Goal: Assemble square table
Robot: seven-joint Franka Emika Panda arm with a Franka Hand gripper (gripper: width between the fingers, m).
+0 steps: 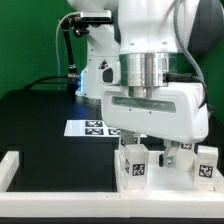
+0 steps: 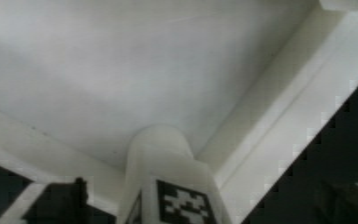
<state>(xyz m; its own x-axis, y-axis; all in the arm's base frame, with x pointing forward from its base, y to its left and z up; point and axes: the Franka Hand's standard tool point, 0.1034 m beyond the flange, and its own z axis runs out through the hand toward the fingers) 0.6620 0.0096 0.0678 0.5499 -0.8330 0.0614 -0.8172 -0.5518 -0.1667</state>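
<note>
The end effector hangs low over the tagged legs near the counter's front edge, on the exterior view's right. The wrist view shows the square top close behind a tagged leg, probably for fitting it. The fingers are spread, not pinching.
</note>
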